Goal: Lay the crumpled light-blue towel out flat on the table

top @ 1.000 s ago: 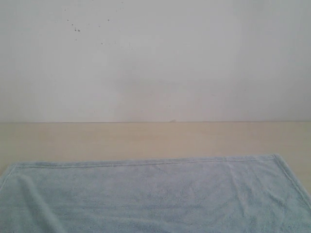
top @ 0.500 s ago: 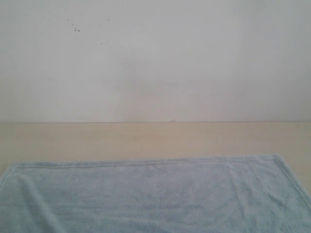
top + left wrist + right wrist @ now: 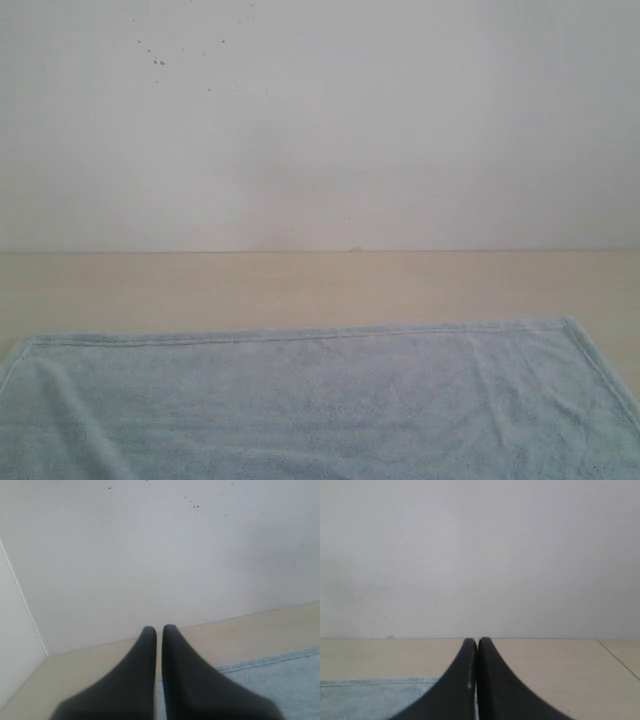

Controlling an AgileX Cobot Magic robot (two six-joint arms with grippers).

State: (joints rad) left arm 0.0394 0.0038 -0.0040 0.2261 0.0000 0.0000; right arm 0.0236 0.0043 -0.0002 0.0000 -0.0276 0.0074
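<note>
The light-blue towel [image 3: 320, 400] lies spread out on the beige table [image 3: 320, 285]. Its hemmed far edge runs straight across the exterior view, and a soft fold shows near its left end. No gripper appears in that view. In the left wrist view my left gripper [image 3: 156, 629] hangs above the table [image 3: 250, 635] with its dark fingers nearly together and nothing between them. A towel corner [image 3: 280, 680] lies beside it. My right gripper [image 3: 477, 641] is shut with nothing in it above the table [image 3: 545, 665], and the towel's edge [image 3: 370, 697] lies to one side.
A white speckled wall [image 3: 320, 120] stands along the table's far edge. In the left wrist view a second wall [image 3: 15, 645] meets it at a corner. A seam in the table [image 3: 620, 662] shows in the right wrist view.
</note>
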